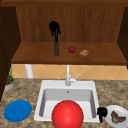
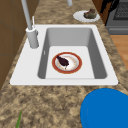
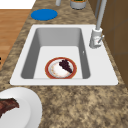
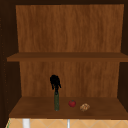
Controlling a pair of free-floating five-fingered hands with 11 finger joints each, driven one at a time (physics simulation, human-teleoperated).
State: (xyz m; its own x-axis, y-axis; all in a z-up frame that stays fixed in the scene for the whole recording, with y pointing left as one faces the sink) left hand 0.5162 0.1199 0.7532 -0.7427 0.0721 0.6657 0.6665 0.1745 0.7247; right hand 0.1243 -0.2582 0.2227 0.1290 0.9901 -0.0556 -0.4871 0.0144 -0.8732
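While the left hand (image 1: pixel 54 28) tops the bottle (image 1: pixel 56 47), open shelf (image 1: pixel 105 56) lies rightward.

I count two black hands, left hand (image 1: pixel 54 28) and right hand (image 1: pixel 101 112). One green bottle (image 1: pixel 56 47), one tomato (image 1: pixel 72 49), one walnut-like lump (image 1: pixel 84 52). Three plates: blue plate (image 1: pixel 17 110), white plate (image 1: pixel 121 112), red-rimmed plate (image 2: pixel 67 62). One faucet (image 1: pixel 68 77).

The left hand (image 1: pixel 54 28) hangs high just left of centre, fingers drooping downward — the right hand (image 1: pixel 101 113) hovers low, near right, fingers curled.
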